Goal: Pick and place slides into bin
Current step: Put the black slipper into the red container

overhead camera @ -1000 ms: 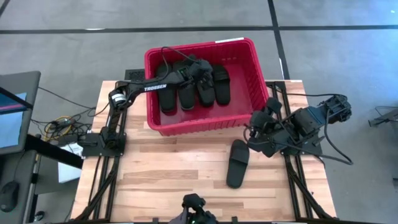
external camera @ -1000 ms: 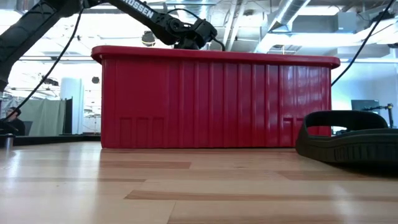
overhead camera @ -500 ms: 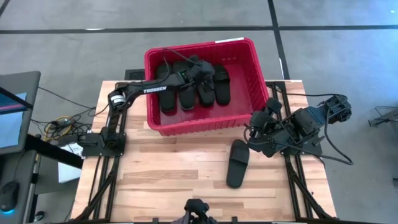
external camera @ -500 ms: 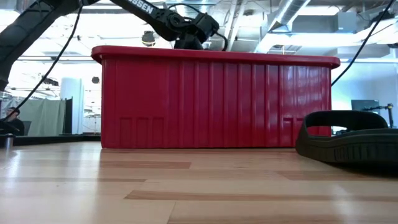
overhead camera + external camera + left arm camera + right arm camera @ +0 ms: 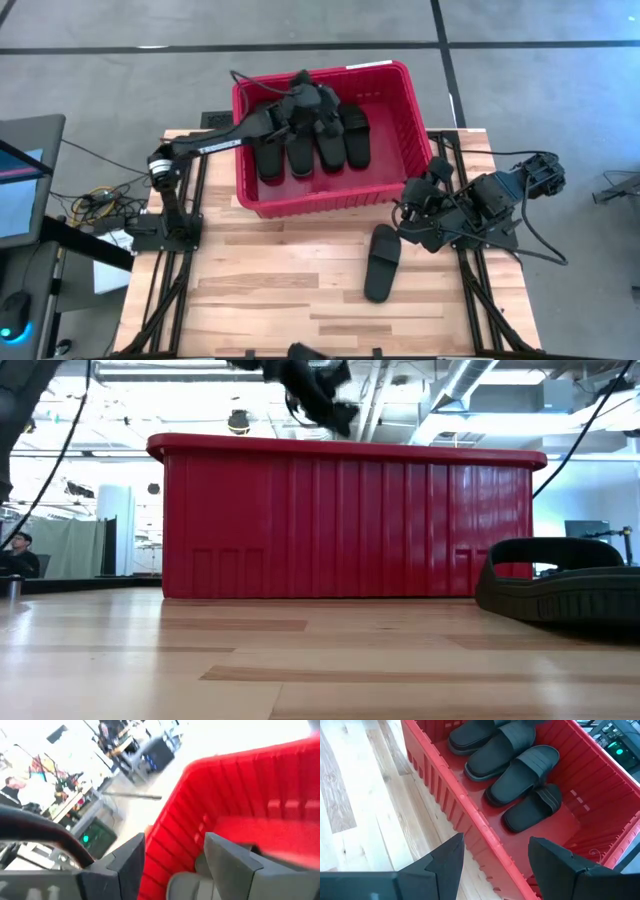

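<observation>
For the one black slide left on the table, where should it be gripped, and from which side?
Grip the slide across its wide strap, coming straight down from above. It lies flat and sole-down on the table, so the raised strap arch is the only part fingers can close around. The right end effector sits closest, beside its upper end.

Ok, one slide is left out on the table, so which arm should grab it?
Right, most likely. The right gripper sits at the table's right edge with open jaws, close beside the black slide on the wood. The left gripper is up over the bin, with the bin's front wall between it and that slide.
</observation>
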